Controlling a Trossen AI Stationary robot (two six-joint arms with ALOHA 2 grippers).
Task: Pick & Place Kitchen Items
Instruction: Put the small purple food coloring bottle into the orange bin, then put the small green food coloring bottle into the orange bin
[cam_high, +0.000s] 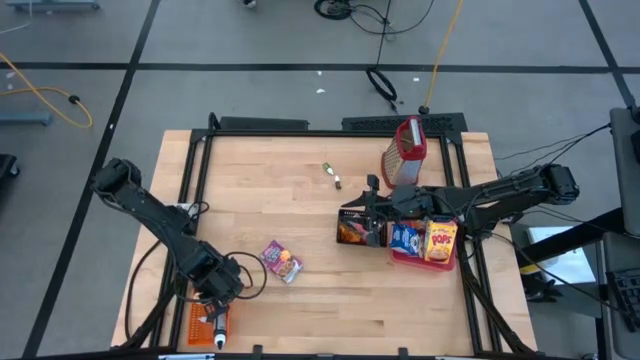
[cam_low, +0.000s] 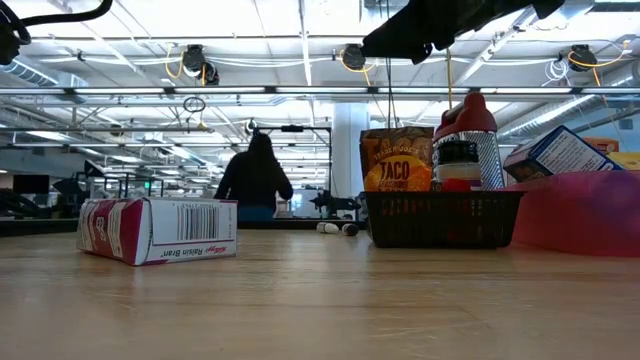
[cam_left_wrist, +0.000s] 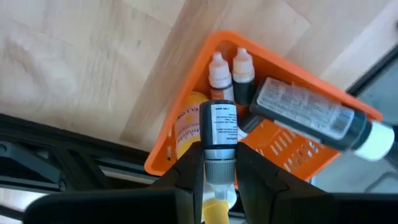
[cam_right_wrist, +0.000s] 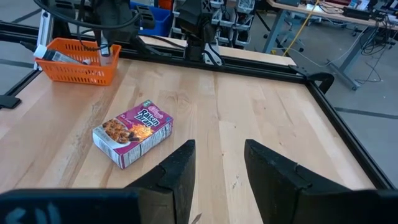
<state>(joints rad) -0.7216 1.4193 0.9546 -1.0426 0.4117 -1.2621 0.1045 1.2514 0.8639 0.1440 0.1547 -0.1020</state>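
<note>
The small dark bottle (cam_left_wrist: 219, 134) with a printed white label stands upright between the jaws of the left gripper (cam_left_wrist: 219, 180), over the orange crate (cam_left_wrist: 287, 146) at the near left corner of the tabletop (cam_high: 300, 200); the jaws sit against its grey neck on both sides, clamped on it; whether its base touches the crate floor cannot be told. Inside the crate lie two white-capped dropper bottles (cam_left_wrist: 231, 70), a yellow bottle (cam_left_wrist: 189, 121), and a long dark tube (cam_left_wrist: 317, 115) with a white cap resting tilted across the near rim. The purple Raisin Bran box (cam_high: 282, 261) lies flat on the tabletop, right of the crate and well apart from it; in the low view its barcode side faces the camera. The right gripper (cam_right_wrist: 217, 165) hangs at the centre-right of the tabletop, jaws apart with nothing between them, pointing toward the purple box. Just beside it stands the black mesh basket (cam_low: 440, 218) holding a taco packet (cam_low: 397, 158); right of the basket the red tray (cam_high: 425, 258) carries a blue box (cam_high: 405, 237) and a yellow Pops box (cam_high: 441, 240). A small item (cam_high: 331, 174) lies at the far centre. A person (cam_low: 254, 178) stands in the room beyond.
</note>
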